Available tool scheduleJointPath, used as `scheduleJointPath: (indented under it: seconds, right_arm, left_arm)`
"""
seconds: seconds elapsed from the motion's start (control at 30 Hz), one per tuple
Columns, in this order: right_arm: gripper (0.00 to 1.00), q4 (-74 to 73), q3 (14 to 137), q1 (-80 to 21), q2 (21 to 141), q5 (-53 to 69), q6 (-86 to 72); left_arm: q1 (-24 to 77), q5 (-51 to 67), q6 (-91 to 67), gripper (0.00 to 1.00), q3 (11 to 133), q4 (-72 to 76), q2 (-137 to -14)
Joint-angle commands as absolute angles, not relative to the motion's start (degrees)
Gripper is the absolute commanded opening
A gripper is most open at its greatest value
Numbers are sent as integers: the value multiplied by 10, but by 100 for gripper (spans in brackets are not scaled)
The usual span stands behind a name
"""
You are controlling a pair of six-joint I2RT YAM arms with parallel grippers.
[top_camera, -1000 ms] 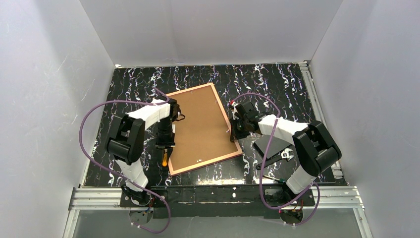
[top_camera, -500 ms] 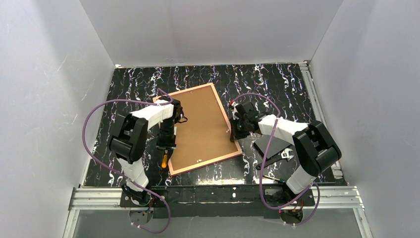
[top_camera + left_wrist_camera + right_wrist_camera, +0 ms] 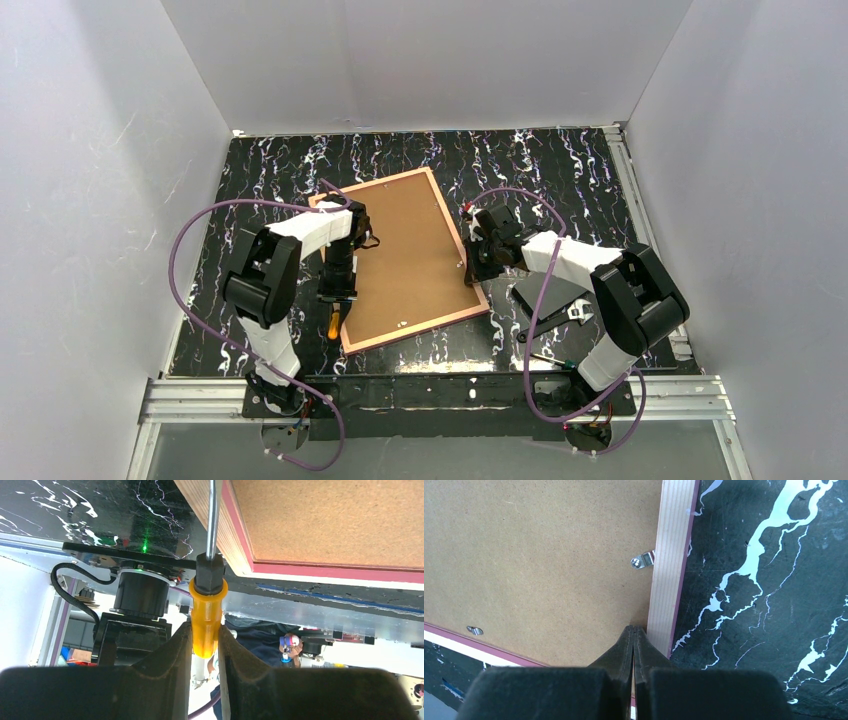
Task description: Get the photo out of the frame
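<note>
Top view: I see the frame [image 3: 416,329] back-up, left gripper [image 3: 338,290] at its left edge, right gripper [image 3: 476,262] at its right.
Left wrist: clenched on orange-handled tool [image 3: 206,607] beside frame's corner.
Right wrist: pinched together, empty, tips on backing board [image 3: 539,555] inside frame's rail.
</note>
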State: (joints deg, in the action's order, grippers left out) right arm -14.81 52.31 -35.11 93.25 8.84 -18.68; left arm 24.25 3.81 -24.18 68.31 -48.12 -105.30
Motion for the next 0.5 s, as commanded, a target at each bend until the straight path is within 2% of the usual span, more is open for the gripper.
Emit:
scheduleJointPath:
  seconds: [0.0,0.47]
  right_arm:
    - [1,-152,519,-352,927,82,-180]
    - [1,-153,515,-352,928,82,-179]
  left_arm:
    - [244,25,-255,0,681,-553,-1074]
    - [244,-81,-311,0,673,-480,-1064]
